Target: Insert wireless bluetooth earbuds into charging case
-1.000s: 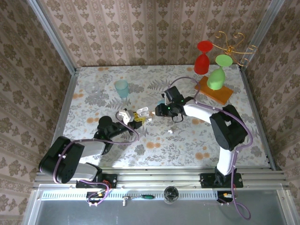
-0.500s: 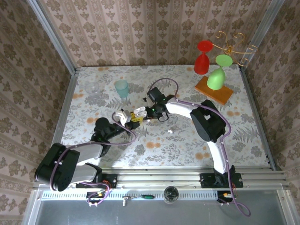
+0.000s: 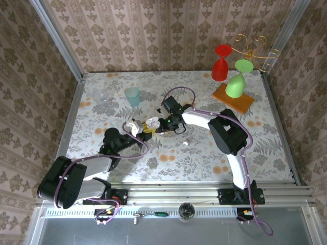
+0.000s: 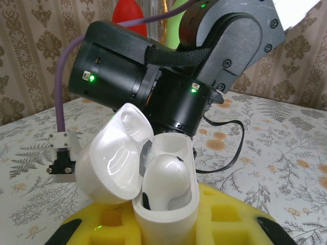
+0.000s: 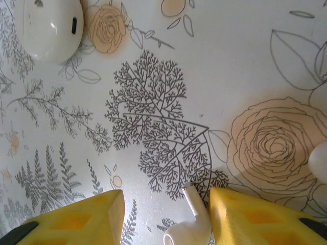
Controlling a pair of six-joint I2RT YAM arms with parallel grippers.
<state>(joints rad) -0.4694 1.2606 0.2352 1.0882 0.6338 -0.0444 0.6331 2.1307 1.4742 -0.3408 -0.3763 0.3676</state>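
My left gripper [image 4: 164, 227] is shut on the white charging case [image 4: 171, 206], which stands upright between its yellow foam pads. The lid [image 4: 110, 163] hangs open to the left, and one white earbud [image 4: 166, 173] sits inside. From above, the left gripper [image 3: 147, 130] and the case [image 3: 152, 121] are at the table's middle. My right gripper [image 3: 162, 125] hovers right beside them. Its jaws [image 5: 166, 212] are open, pointing down at the table. Another earbud [image 5: 188, 227] lies between them, against the right finger [image 5: 255, 217] and apart from the left one. A third earbud [image 3: 185, 143] rests on the table further right.
A teal cup [image 3: 133, 95] and a clear glass bowl [image 3: 101, 96] stand at the back left. Red [image 3: 220, 64] and green [image 3: 237, 79] glasses stand on a wooden board [image 3: 240, 102] at the back right.
Over the last second my right gripper has swung left across the table to just beside the held case. The left gripper has kept its grip and barely shifted.
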